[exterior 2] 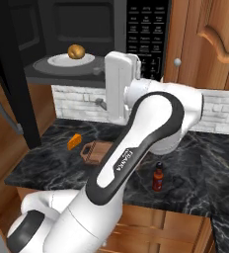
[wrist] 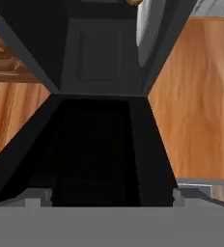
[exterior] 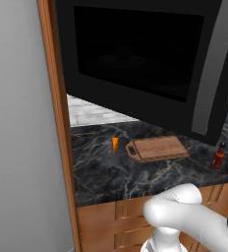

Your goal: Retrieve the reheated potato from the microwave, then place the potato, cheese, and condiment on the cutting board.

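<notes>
Right base view shows the microwave (exterior 2: 87, 44) open, potato (exterior 2: 76, 51) waiting on its plate (exterior 2: 55, 61); retrieval comes next, probably reaching inside. Claw state: open.

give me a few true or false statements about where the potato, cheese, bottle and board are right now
1. The microwave door is open. True.
2. The potato lies on the cutting board. False: it sits on a white plate inside the microwave.
3. The cheese is on the counter, beside the board's handle end. True.
4. The red bottle lies on its side on the board. False: it stands upright on the counter, off the board.
5. Nothing rests on the board. True.
</notes>
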